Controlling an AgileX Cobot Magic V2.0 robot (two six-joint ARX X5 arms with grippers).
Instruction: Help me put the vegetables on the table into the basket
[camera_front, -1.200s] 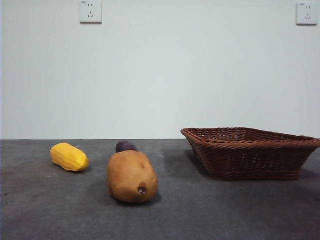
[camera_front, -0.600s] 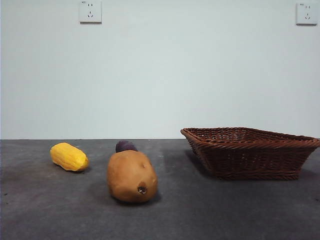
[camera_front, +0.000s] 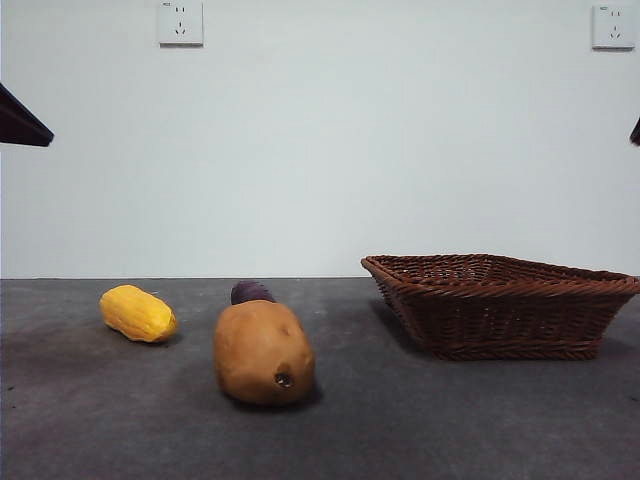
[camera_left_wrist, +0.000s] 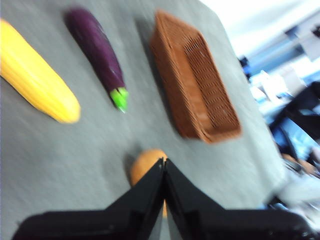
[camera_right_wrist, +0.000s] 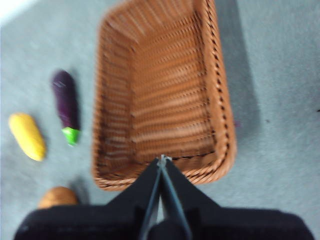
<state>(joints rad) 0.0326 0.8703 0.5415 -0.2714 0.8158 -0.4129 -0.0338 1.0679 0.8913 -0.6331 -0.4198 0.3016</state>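
The tan-brown potato (camera_front: 264, 352) lies on the dark grey table (camera_front: 400, 430) in the front middle. The yellow corn piece (camera_front: 138, 313) lies to its left. The small dark purple eggplant (camera_front: 251, 292) lies just behind the potato. The wicker basket (camera_front: 500, 300) stands empty at the right. My left gripper (camera_left_wrist: 164, 162) is shut and empty, high above the table near the potato (camera_left_wrist: 145, 167), with the corn (camera_left_wrist: 35, 80) and eggplant (camera_left_wrist: 97, 50) beyond. My right gripper (camera_right_wrist: 161, 160) is shut and empty, high over the basket's (camera_right_wrist: 160, 85) near rim.
In the front view a black arm tip (camera_front: 20, 122) shows at the upper left edge and another (camera_front: 635, 132) at the upper right edge. Two wall sockets sit high on the white wall behind the table.
Black arm tips have come into the front view at the upper left and upper right edges. The vegetables and basket have not moved.
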